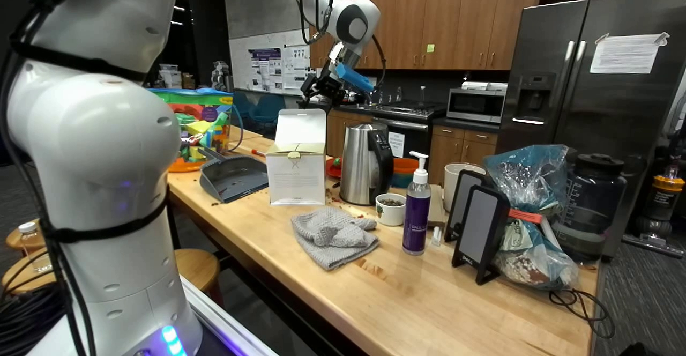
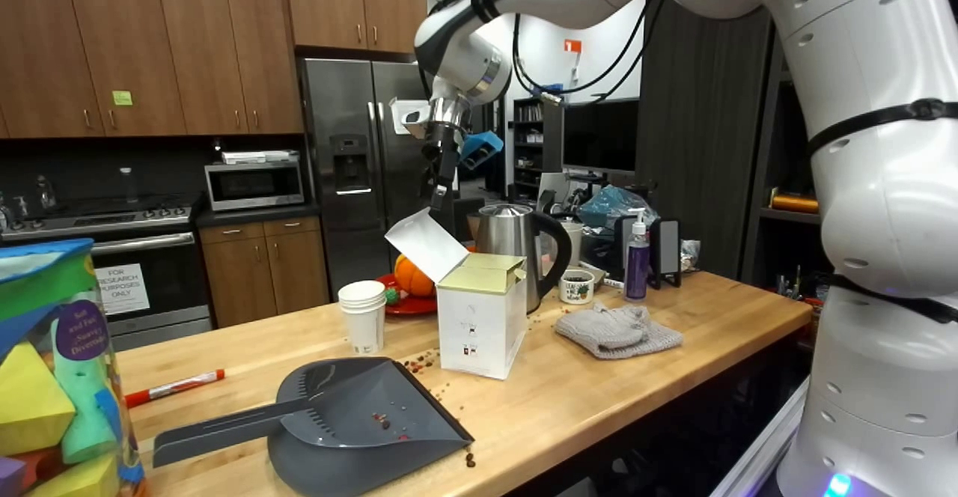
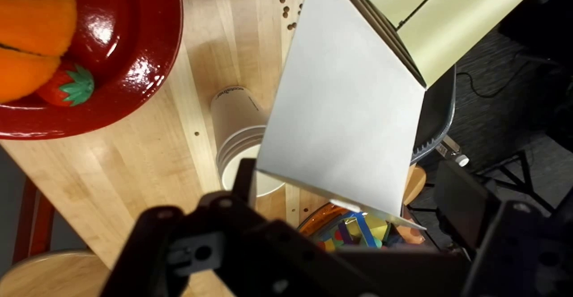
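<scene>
dark fingers [image 3: 244,181] loom nearest in the wrist view, and from where i stand the gripper [image 3: 347,167] holds them spread well apart, released, clasping nothing. just beyond them is the raised lid [image 3: 344,104] of a white carton [image 2: 475,325], its free edge toward the fingertips; whether either tip touches it, i cannot tell. the carton stands upright on the wooden table [image 2: 262,340], near the steel kettle [image 1: 356,163], with a stack of paper cups [image 2: 362,325] and a grey dustpan [image 2: 359,407] close by. it looks like thin, smooth card, light if nothing is packed inside, though the yellow-green inner flaps [image 2: 479,276] hide that from me. the lid should be stiff across its face yet give easily at the crease; a hard squeeze could buckle it, and the slick surface may slip. i would pinch the lid gently at the middle of that free edge, one finger on each face; for the whole carton, two opposite walls below the rim, where the corners brace the card.
</scene>
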`<state>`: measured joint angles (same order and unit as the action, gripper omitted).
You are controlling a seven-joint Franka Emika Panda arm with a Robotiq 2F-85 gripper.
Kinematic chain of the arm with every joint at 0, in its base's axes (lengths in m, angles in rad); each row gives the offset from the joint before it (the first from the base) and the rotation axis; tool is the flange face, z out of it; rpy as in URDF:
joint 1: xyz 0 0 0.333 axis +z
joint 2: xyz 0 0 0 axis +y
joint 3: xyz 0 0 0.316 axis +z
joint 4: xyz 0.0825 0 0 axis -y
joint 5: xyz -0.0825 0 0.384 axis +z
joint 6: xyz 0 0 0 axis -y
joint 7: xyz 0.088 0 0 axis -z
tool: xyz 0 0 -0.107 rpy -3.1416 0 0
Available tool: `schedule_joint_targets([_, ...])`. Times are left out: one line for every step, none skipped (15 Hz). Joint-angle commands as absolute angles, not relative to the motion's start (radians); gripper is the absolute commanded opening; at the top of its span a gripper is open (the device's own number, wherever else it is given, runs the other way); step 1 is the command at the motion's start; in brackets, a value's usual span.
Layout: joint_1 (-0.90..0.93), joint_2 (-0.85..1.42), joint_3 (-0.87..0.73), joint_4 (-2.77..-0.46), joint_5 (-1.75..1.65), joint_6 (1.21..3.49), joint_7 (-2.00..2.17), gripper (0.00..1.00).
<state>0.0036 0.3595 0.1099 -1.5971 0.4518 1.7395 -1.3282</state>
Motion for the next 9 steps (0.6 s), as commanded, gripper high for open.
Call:
schedule_joint_targets([-0.018,0.339,0.119,-1.603,0.459,1.701,-1.323,1.0])
schedule_joint_targets([-0.02,0.34,0.12,-1.603,0.464,1.689,-1.325,1.0])
schedule_joint_targets([-0.022,0.338,0.119,-1.604,0.466,1.679,-1.326,1.0])
schedule_joint_targets([-0.025,0.335,0.118,-1.607,0.468,1.662,-1.326,1.0])
schedule_joint_targets([-0.028,0.332,0.116,-1.609,0.468,1.642,-1.323,1.0])
schedule_joint_targets([-0.035,0.327,0.115,-1.614,0.472,1.612,-1.325,1.0])
schedule_joint_targets([-0.039,0.319,0.112,-1.624,0.473,1.598,-1.326,1.0])
schedule_joint_targets([-0.044,0.311,0.11,-1.634,0.476,1.582,-1.329,1.0])
schedule_joint_targets([-0.049,0.305,0.108,-1.639,0.479,1.568,-1.33,1.0])
